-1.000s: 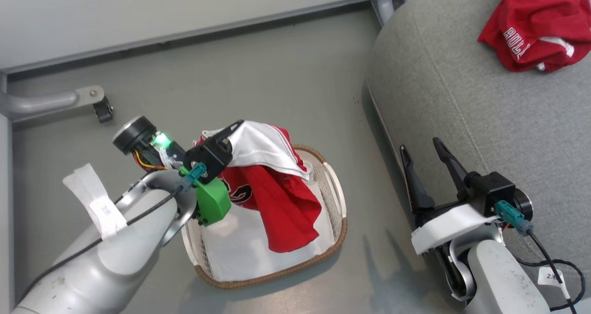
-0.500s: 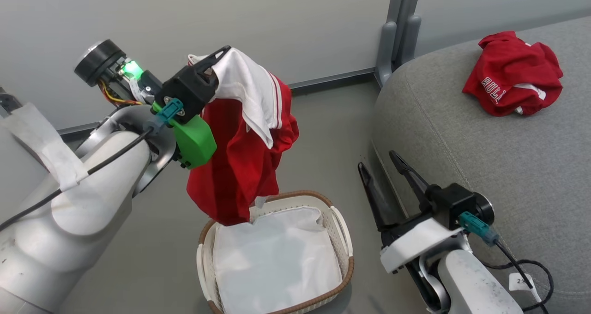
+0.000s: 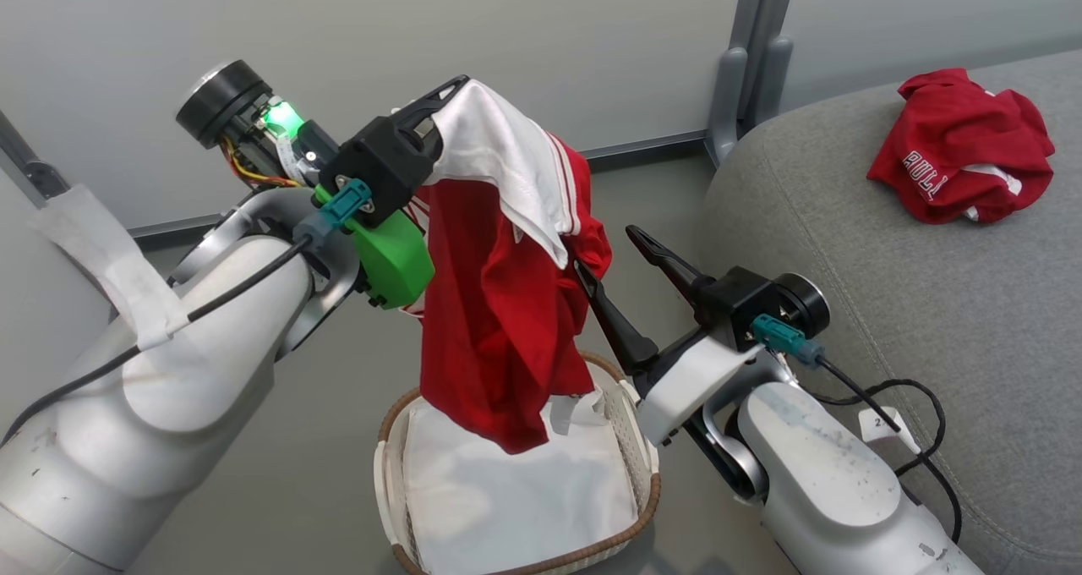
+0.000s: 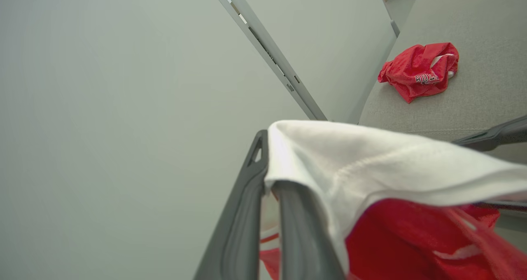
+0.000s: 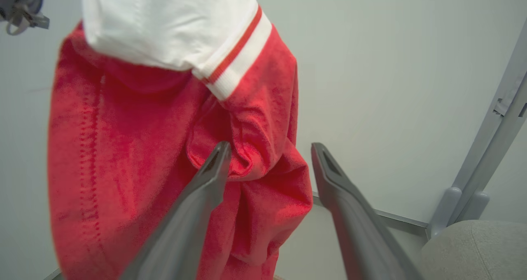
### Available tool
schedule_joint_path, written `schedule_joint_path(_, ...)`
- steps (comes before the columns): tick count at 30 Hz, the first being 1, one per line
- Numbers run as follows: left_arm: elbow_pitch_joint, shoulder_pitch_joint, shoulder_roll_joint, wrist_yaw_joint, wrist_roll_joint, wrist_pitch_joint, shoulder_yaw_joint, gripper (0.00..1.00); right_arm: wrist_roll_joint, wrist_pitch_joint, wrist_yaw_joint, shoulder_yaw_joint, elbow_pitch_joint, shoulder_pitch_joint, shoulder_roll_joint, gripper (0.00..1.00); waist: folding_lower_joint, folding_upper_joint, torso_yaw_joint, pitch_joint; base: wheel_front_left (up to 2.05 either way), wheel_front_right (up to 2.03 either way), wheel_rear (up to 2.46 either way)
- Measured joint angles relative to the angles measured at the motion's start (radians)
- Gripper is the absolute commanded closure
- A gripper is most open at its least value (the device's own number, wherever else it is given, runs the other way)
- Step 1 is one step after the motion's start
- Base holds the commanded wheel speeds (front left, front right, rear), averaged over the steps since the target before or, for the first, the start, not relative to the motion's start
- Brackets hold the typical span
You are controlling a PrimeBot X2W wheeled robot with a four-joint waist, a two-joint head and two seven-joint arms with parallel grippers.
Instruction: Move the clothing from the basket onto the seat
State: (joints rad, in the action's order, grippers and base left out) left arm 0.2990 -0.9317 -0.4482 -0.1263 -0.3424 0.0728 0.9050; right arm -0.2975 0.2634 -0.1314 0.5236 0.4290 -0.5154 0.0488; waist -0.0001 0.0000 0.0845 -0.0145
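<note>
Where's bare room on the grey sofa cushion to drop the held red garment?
Free: the wide stretch of the grey fabric sofa cushion between its stitched seam and the crumpled red jersey. Crowded: the far end where that jersey lies.

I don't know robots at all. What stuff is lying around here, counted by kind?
Red garments: 2, a hanging garment pinched in the left gripper and a crumpled garment on the seat
Basket: 1
White liner sheet: 1
Seat: 1
Total: 5
</note>
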Motion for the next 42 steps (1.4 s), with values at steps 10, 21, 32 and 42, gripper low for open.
schedule_joint_path(10,-0.079,0.000,0.029,0.000,-0.007,-0.010,0.045,1.00,-0.092,0.000,0.000,0.083,0.154,-0.112,0.000,0.00,0.0000,0.0000,-0.046,0.009,0.00,0.00,0.00)
schedule_joint_path(21,-0.116,0.067,0.007,0.033,-0.063,-0.010,0.030,1.00,-0.143,0.000,0.000,0.129,0.164,-0.167,0.000,1.00,0.0000,0.0000,-0.068,0.014,0.00,0.00,0.00)
schedule_joint_path(32,-0.127,0.313,-0.005,0.141,-0.222,0.094,-0.048,0.00,-0.087,0.000,0.000,0.050,0.149,-0.184,0.000,1.00,0.0000,0.0000,-0.065,0.021,0.00,0.00,0.00)
schedule_joint_path(42,-0.114,0.521,0.025,0.188,-0.274,0.162,-0.037,0.00,0.004,0.000,0.000,-0.069,0.153,-0.188,0.000,1.00,0.0000,0.0000,-0.071,0.028,0.00,0.00,0.00)
